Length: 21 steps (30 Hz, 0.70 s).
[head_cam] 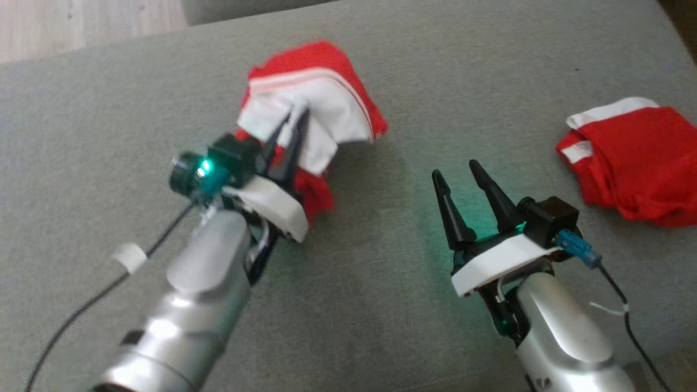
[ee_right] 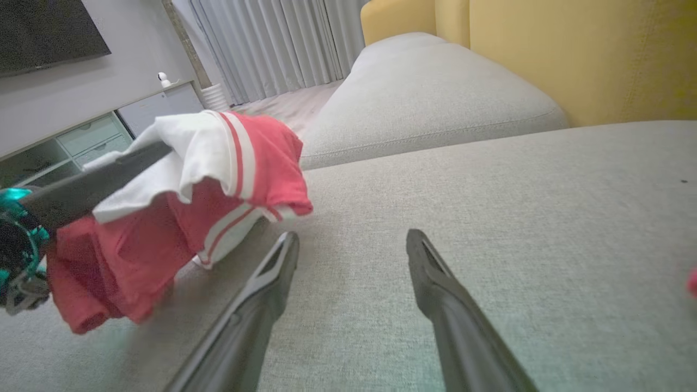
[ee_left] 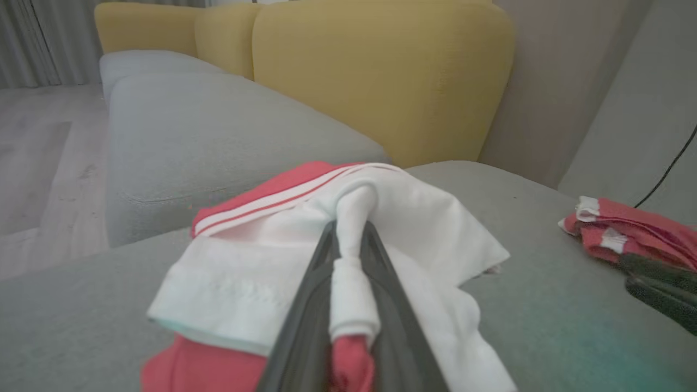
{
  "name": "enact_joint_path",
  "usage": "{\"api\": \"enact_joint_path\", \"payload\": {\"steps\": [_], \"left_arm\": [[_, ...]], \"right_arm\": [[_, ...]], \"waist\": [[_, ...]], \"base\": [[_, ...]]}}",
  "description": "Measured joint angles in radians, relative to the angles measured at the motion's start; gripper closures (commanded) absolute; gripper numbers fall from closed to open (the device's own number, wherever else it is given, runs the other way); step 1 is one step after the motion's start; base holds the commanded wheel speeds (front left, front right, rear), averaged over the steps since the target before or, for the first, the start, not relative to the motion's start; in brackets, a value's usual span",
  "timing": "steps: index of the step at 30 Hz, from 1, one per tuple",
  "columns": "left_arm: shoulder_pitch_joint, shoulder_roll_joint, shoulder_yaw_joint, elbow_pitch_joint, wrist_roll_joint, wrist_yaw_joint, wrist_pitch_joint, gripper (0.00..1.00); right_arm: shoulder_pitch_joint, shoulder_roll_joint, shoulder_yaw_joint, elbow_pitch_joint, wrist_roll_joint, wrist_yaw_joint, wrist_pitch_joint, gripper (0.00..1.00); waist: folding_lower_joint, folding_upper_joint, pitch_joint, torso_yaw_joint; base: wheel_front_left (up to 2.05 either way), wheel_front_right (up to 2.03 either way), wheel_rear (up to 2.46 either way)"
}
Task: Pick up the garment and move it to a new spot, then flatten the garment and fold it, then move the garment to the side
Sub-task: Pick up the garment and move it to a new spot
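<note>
Both fingers of the left gripper (head_cam: 297, 114) squeeze a white fold of the red-and-white garment (head_cam: 340, 103), which dangles bunched over the grey cushion (head_cam: 381, 294); alongside, the right gripper (head_cam: 456, 170) hovers, fingers spread wide.

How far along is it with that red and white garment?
Early on. The left gripper is shut on the red-and-white garment, which hangs bunched over the grey cushion: pick-up looks done, the move is in hand. The right gripper is open and empty. Flattening, folding and setting aside remain.
</note>
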Motion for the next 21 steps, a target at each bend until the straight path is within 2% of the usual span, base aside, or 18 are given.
{"api": "enact_joint_path", "payload": {"steps": [7, 8, 9, 16, 21], "left_arm": [[0.119, -0.010, -0.039, -0.022, -0.022, 0.001, 0.000, 1.00], [0.131, -0.009, -0.037, -0.022, -0.017, 0.003, 0.000, 0.80], [0.140, -0.009, -0.034, -0.023, -0.010, 0.010, 0.000, 0.00], [0.207, -0.007, 0.084, -0.118, 0.036, 0.064, 0.000, 0.00], [0.348, 0.005, 0.209, -0.215, 0.091, 0.109, -0.003, 0.00]], "right_arm": [[0.001, 0.000, 0.009, 0.004, 0.008, 0.000, 0.000, 0.00], [0.002, 0.000, 0.008, 0.004, 0.008, 0.000, 0.000, 0.00], [0.002, 0.000, 0.006, 0.005, 0.008, 0.000, 0.000, 0.00], [0.021, 0.000, -0.022, 0.015, 0.002, 0.000, 0.000, 0.00], [0.056, 0.000, -0.053, 0.026, -0.007, 0.000, 0.000, 0.00]], "waist": [[0.0000, 0.0000, -0.016, -0.026], [0.0001, 0.0000, -0.015, -0.024], [0.0001, 0.0000, -0.016, -0.021], [0.0001, 0.0000, -0.043, 0.008], [0.0000, 0.0000, -0.089, 0.035]], "base": [[0.00, 0.00, 0.00], [0.00, 0.00, 0.00], [0.00, 0.00, 0.00], [0.00, 0.00, 0.00], [0.00, 0.00, 0.00]]}}
